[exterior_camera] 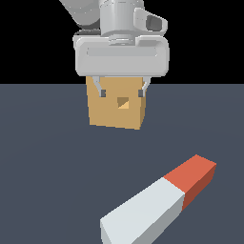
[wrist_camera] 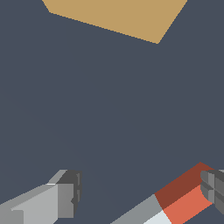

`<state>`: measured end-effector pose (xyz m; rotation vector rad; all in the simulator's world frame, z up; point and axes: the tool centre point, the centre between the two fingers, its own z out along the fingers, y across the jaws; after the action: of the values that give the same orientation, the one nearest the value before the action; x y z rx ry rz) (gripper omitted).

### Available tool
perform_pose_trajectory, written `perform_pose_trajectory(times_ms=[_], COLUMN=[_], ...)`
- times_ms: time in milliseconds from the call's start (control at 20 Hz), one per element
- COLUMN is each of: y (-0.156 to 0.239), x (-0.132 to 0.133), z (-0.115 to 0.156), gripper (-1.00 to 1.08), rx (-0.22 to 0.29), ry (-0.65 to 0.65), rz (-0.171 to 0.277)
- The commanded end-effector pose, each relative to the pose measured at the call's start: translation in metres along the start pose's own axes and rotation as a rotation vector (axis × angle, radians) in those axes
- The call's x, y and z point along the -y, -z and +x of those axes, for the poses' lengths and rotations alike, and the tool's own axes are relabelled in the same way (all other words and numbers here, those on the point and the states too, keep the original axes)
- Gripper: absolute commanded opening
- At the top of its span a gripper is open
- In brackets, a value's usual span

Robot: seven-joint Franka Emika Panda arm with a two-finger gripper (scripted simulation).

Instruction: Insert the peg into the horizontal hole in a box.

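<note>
The peg (exterior_camera: 157, 202) lies flat on the dark floor in the exterior view's lower right, pale grey-white with a red-orange end (exterior_camera: 194, 178) pointing up-right. It also shows in the wrist view (wrist_camera: 175, 203). The tan box (exterior_camera: 116, 112) stands farther back, its small square hole (exterior_camera: 123, 102) centred in the facing side. In the wrist view only the lower part of the box's facing side (wrist_camera: 118, 17) shows. My gripper (exterior_camera: 121, 90) hangs open and empty high above the floor, in front of the box in the exterior view. Its fingers (wrist_camera: 65, 192) are spread wide, the other (wrist_camera: 214, 188) overlapping the peg's red end in the picture.
The dark grey floor (exterior_camera: 47, 167) surrounds the box and peg. The white gripper body (exterior_camera: 121, 55) and arm fill the exterior view's upper middle.
</note>
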<state>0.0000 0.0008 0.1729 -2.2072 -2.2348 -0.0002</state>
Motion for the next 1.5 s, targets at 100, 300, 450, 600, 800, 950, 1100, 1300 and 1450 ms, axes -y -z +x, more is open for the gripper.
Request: perform_pose_trajectory(times_ms=[100, 300, 450, 600, 800, 950, 1100, 1300, 1450], y=[0.000, -0.004, -0.008, -0.015, -0.027, -0.039, -0.052, -0.069, -0.080], x=[0.000, -0.004, -0.009, -0.016, -0.027, -0.036, -0.043, -0.048, -0.048], z=[-0.001, -0.005, -0.011, -0.021, -0.039, -0.058, -0.081, -0.112, -0.132], gripper=[1.00, 1.00, 1.00, 1.00, 1.00, 1.00, 1.00, 1.00, 1.00], rx=[0.000, 0.000, 0.001, 0.001, 0.002, 0.002, 0.003, 0.003, 0.002], ry=[-0.004, -0.034, -0.077, -0.138, -0.250, -0.359, -0.484, -0.647, -0.749], rz=[0.000, 0.000, 0.000, 0.000, -0.001, -0.001, -0.001, -0.001, -0.001])
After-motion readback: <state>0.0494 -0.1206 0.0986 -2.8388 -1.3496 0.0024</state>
